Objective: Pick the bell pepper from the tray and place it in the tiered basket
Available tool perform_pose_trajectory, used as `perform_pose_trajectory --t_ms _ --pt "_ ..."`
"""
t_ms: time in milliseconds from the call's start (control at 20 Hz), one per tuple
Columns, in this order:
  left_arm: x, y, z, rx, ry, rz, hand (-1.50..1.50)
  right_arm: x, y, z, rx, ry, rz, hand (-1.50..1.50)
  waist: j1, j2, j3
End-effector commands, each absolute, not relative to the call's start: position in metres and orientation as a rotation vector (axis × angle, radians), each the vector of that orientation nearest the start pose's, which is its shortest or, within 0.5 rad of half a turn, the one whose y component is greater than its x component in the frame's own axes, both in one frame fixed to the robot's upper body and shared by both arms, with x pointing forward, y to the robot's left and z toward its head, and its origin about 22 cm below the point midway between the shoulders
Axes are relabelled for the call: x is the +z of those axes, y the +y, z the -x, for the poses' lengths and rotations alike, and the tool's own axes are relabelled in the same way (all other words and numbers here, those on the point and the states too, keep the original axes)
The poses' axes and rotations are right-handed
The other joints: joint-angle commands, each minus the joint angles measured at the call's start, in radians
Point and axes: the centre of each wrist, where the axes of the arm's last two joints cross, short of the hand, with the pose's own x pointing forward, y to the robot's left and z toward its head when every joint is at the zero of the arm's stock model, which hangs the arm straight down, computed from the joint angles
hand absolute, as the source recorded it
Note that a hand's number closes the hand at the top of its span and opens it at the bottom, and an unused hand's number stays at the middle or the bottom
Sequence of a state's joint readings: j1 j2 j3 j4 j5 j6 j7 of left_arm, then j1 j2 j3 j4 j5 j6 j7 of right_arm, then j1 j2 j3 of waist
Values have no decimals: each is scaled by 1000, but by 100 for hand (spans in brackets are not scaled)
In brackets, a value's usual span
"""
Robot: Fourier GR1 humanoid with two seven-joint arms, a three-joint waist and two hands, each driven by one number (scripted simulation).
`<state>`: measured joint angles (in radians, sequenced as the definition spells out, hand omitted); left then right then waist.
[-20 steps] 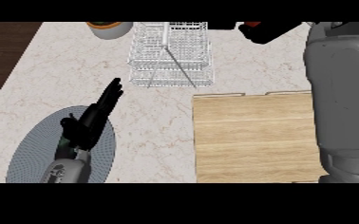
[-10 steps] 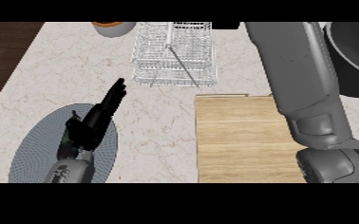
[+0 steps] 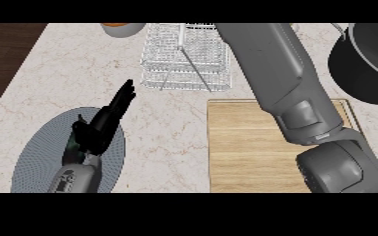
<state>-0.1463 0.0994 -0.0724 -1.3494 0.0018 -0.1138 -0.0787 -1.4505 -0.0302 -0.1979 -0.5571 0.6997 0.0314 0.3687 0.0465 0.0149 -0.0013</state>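
No bell pepper shows in the head view. The white wire tiered basket (image 3: 184,55) stands at the back centre of the counter, a thin rod lying across it. My grey right forearm (image 3: 284,85) rises from the lower right, crosses the wooden tray (image 3: 247,150) and covers the basket's right side. It leaves the picture at the top, so the right hand is out of sight. My left hand (image 3: 103,122) rests open at the lower left, fingers straight and pointing up-right, over a round grey plate (image 3: 40,152).
A black pot (image 3: 358,62) stands at the right edge. At the back left sits a bowl with something orange (image 3: 122,28) in it. A dark strip of floor borders the counter's far left side.
My right forearm has swung left into the middle of the view and now covers the basket's right side. The dark thing seen near the top right a second ago is gone. Left hand unchanged.
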Motion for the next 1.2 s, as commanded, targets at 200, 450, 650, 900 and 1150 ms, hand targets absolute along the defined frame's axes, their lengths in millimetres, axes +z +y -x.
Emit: perform_pose_trajectory --t_ms 200,450,650,900,1150 --pt "-16 222 -271 -298 -1542 121 0 240 -31 -458 752 -1522 427 150 20 5 0" --pt "-18 204 -278 -297 -1545 142 0 242 -23 -458 678 -1504 329 150 32 7 -1" --pt "-8 217 -283 -302 -1544 133 0 241 -24 -460 555 -1255 193 150 29 4 -1" --pt "-19 225 -276 -279 -1554 129 0 229 -25 -461 464 -1238 76 -150 27 1 -1" --pt "-25 221 -269 -271 -1531 132 0 240 -30 -462 297 -1378 164 -150 7 2 0"
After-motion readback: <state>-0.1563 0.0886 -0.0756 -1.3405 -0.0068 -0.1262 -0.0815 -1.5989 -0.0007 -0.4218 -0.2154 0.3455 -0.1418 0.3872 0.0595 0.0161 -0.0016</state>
